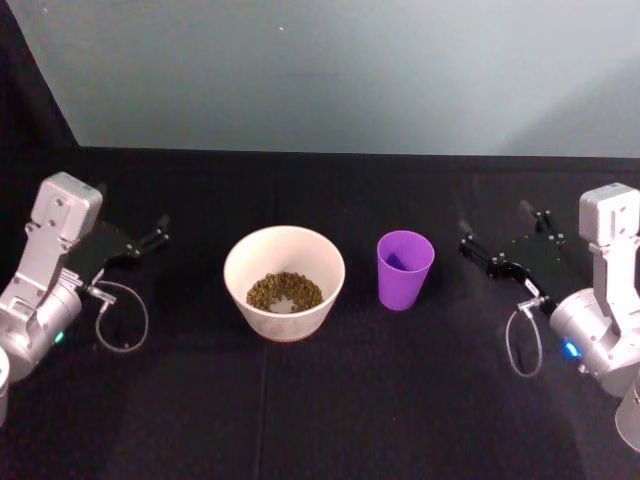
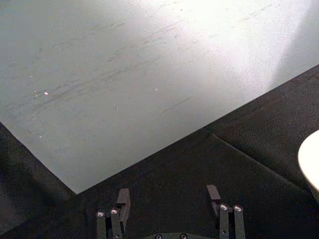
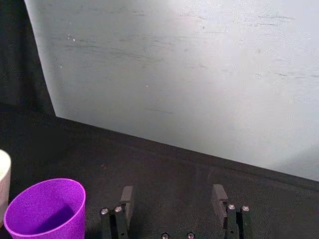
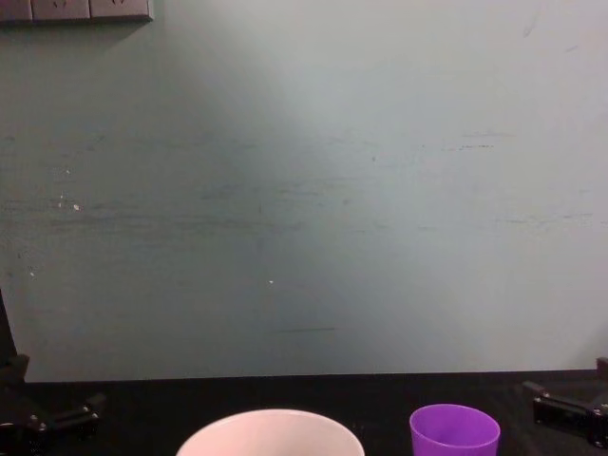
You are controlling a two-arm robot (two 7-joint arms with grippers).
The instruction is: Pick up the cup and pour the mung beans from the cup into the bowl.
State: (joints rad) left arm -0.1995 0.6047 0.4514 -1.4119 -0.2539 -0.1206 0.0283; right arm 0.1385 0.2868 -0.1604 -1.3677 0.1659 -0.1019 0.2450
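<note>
The purple cup stands upright on the black table, just right of the bowl, and its inside shows only purple. The mung beans lie in a heap on the bowl's bottom. My left gripper rests open at the table's left side, well clear of the bowl. My right gripper rests open at the right side, a short gap from the cup. In the right wrist view the cup and a sliver of the bowl sit beside the open gripper. The left wrist view has the open gripper and the bowl's edge.
A pale grey-green wall rises behind the table's far edge. Loose cables loop beside each wrist. Black cloth covers the table in front of the bowl and cup.
</note>
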